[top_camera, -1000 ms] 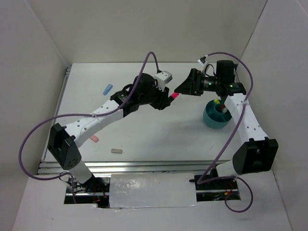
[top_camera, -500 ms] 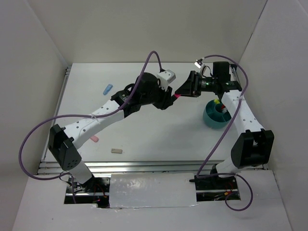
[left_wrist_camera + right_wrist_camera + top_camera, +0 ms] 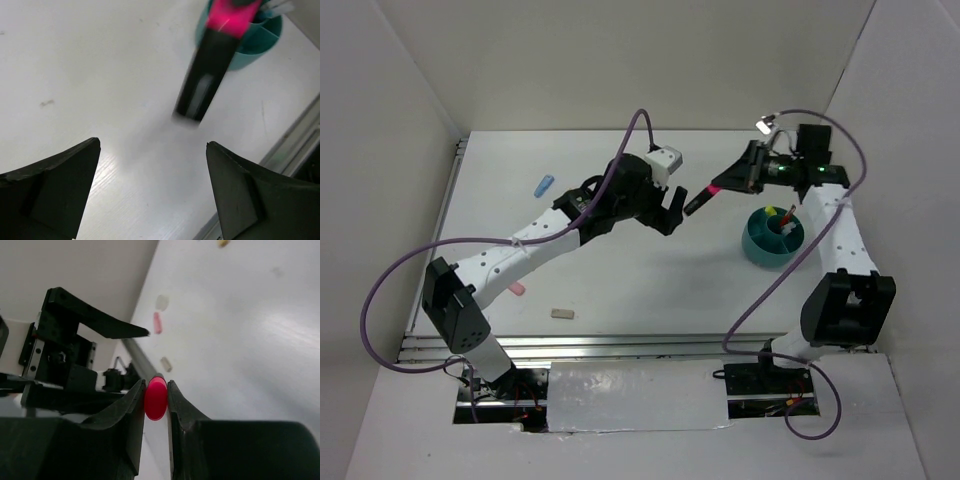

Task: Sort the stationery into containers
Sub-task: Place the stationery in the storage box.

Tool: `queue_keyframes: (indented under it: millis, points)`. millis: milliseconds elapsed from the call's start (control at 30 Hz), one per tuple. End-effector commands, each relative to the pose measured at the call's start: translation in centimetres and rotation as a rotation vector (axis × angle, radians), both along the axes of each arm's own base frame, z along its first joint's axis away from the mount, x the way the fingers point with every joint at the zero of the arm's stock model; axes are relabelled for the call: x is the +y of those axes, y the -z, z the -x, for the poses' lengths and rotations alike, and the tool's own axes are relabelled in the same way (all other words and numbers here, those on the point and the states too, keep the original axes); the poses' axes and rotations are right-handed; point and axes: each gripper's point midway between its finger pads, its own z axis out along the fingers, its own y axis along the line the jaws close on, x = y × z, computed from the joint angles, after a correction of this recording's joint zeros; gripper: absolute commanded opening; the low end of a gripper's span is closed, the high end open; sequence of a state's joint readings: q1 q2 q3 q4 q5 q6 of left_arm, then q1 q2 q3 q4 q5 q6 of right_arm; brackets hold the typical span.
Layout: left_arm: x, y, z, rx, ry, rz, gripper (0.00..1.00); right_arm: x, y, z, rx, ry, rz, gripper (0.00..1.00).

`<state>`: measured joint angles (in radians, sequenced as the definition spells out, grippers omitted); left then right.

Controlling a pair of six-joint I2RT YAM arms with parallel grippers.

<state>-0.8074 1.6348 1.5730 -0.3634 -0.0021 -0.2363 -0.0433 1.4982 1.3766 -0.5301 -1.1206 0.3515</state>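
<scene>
Gripping the highlighter (image 3: 702, 198) by its pink cap, right claw (image 3: 723, 183) holds it midair left of the cup (image 3: 758, 252); left claw (image 3: 670, 213) gapes wide. Light, stiff, slick plastic, so a mid-barrel pinch seems safer.

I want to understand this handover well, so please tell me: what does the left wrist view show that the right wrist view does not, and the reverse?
Only the left wrist view: the black body of the highlighter, and the teal cup behind it.
Only the right wrist view: the right gripper shut on the pink cap, with a pink eraser and a tan eraser lying loose beyond it.
Both: the pink cap, the white table and the open left gripper.
</scene>
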Motion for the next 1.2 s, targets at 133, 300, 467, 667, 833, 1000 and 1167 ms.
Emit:
queue_keyframes:
  millis: [133,300,467,667,833,1000,1167]
  points:
    - [2.9,-1.3,-1.3,-0.077,-0.116,-0.026,0.99,-17.3,-6.2,-2.8,-0.292,0.419,0.357,0.0]
    - [3.3,-0.3,-1.4,-0.061,-0.126,-0.043,0.99,-26.0,-5.3,-2.3,-0.258,0.616,0.62,0.0]
    - [3.3,-0.7,-2.1,-0.059,-0.141,-0.03,0.99,-30.0,-1.6,-2.2,-0.145,0.688,0.711,0.0]
    - [3.7,-1.0,-3.0,-0.059,-0.17,-0.022,0.99,-32.0,2.8,-3.0,-0.047,0.765,0.797,0.0]
    - [3.8,-0.8,-3.2,-0.059,-0.171,-0.026,0.99,-31.9,4.6,-4.1,0.001,0.793,0.807,0.0]
    - [4.0,-0.6,-3.4,-0.056,-0.177,-0.026,0.99,-31.0,6.1,-5.0,0.015,0.77,0.775,0.0]
    - [4.3,-0.3,-3.5,-0.048,-0.18,-0.025,0.99,-30.5,7.5,-5.7,0.016,0.749,0.772,0.0]
